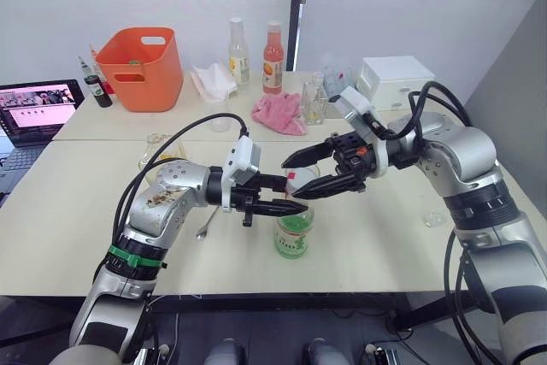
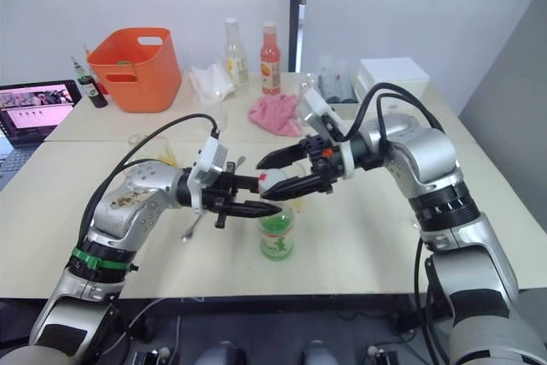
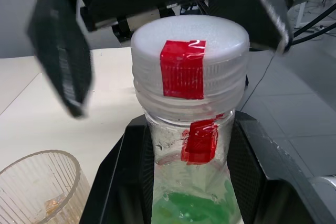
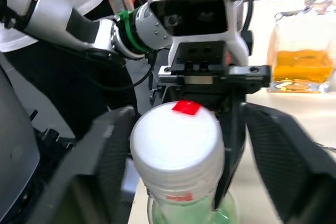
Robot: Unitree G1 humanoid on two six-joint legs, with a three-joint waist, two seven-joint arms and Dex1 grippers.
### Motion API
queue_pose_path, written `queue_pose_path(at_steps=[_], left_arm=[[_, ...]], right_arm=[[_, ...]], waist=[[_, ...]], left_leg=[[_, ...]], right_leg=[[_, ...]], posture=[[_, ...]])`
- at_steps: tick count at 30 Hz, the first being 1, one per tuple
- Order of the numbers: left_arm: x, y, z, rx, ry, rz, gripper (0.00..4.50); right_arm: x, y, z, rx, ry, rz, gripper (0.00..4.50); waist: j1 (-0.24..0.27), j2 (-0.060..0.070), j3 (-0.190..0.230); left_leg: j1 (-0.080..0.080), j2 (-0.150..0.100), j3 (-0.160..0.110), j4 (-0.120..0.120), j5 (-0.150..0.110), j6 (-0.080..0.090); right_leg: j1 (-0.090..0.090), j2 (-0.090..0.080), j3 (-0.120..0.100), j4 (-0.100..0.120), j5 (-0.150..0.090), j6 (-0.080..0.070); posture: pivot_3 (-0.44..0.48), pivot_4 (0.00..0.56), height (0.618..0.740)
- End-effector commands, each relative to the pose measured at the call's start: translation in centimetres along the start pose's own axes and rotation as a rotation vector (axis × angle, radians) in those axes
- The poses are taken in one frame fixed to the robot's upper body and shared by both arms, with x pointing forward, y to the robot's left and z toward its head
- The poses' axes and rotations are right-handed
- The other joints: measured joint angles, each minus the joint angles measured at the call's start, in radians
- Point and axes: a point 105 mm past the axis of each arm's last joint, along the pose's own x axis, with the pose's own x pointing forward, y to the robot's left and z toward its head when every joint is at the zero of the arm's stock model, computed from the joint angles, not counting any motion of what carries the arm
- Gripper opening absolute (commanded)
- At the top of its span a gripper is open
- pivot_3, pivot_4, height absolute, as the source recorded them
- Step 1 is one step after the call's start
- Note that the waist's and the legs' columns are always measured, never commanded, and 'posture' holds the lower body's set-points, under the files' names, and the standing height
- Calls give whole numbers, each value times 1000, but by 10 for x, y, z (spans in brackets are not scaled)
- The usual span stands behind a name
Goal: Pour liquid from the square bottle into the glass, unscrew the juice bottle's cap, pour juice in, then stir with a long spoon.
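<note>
Left pincer (image 1: 286, 208) clamped on the juice bottle (image 1: 291, 237) neck; right pincer (image 1: 301, 170) open around the cap (image 3: 190, 61)

The juice bottle (image 1: 291, 232) shows its lower body only in the left eye view, its neck hidden behind the left gripper (image 1: 286, 208); the cap (image 1: 297, 177) is partly covered there by the right gripper (image 1: 301, 177), whose fingers (image 4: 102, 156) are blurred in the right wrist view; the square bottle (image 1: 162, 160) at the juice bottle's ten o'clock sits mostly behind the left arm; the long spoon (image 1: 205, 226) shows just its bowl end, its handle lost behind that arm; the glass (image 3: 39, 187) is cut off by the left wrist view's edge; the laptop (image 1: 30, 117) on the bench (image 1: 385, 245) is cut by the frame's edge.
</note>
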Motion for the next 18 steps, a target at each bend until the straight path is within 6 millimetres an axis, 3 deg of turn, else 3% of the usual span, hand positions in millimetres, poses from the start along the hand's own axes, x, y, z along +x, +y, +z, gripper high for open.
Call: queue_pose_path(at_steps=[1, 7, 13, 18], left_arm=[[1, -7, -7, -25, 23, -30, 1475], [0, -6, -8, -25, 22, -21, 1475], [2, -4, -7, -25, 18, -21, 1475], [2, -3, -7, -27, 18, -28, 1475]], right_arm=[[-11, 21, 22, -52, -79, -10, 4460], [-11, 48, 28, -93, -108, -168, 4460], [4, 44, 15, -81, -89, -487, 4460], [12, 45, 11, -57, -89, -581, 4460]], waist=[[2, 0, 0], [0, 0, 0], [-1, 0, 0], [0, 0, 0]], left_leg=[[0, 0, -1, 0, 0, 0], [0, 0, -3, 0, 0, 0], [1, 0, -4, 1, 0, 0], [0, 0, -4, 1, 0, 0]], right_leg=[[0, 0, 0, 0, 0, 0], [0, 0, 0, 0, 0, 0], [1, 0, 1, 1, 0, 0], [1, 0, 1, 0, 0, 0]], posture=[[0, 150, 715], [0, 150, 715], [0, 150, 715], [0, 150, 715]])
